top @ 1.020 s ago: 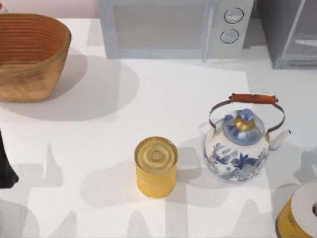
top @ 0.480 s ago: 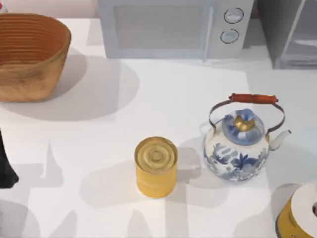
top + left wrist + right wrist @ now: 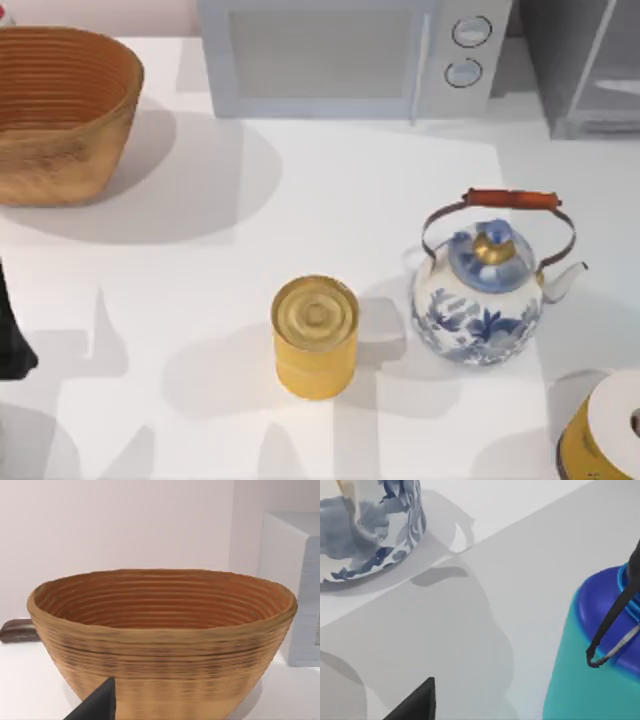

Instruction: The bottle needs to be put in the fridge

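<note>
Bottle [image 3: 590,670], teal with a blue cap and strap, stands on the table [image 3: 350,200] near the kettle [image 3: 480,310], close to the right gripper [image 3: 417,702]. We judge it sits past the kettle, around 4 o'clock. We cannot tell either gripper's jaw state. Nothing looks grasped yet. Fridge [image 3: 590,70] is at 1 o'clock, beside the microwave [image 3: 330,55]. For the reach, we centre on the bottle's body below the cap, avoid the strap, and steer clear of the kettle. The left gripper [image 3: 97,705] sits parked at 9 o'clock, facing the basket [image 3: 60,110].
</note>
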Motion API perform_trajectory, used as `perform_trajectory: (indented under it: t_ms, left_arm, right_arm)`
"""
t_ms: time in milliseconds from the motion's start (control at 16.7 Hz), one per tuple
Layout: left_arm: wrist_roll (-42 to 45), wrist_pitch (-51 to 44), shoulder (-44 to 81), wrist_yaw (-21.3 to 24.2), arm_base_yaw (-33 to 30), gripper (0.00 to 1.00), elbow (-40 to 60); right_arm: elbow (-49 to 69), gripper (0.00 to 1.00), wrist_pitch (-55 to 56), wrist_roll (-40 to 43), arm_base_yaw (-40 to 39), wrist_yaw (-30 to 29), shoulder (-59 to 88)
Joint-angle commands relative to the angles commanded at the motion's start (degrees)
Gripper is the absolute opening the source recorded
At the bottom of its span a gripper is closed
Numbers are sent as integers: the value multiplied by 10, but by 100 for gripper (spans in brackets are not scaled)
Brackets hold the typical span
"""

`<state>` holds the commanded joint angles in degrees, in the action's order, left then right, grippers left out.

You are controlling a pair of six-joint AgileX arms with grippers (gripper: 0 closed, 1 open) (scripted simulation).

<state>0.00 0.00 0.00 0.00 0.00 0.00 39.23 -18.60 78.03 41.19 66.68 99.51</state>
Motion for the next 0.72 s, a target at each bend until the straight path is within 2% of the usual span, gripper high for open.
perform_trajectory:
  t_ms: [360, 720]
  left_arm:
    - [0, 0, 0, 0, 0, 100, 0]
    - [0, 0, 0, 0, 0, 100, 0]
  right_arm:
    - [-17, 100, 7, -8, -27, -2, -14]
    - [-17, 100, 104, -101, -40, -11, -6]
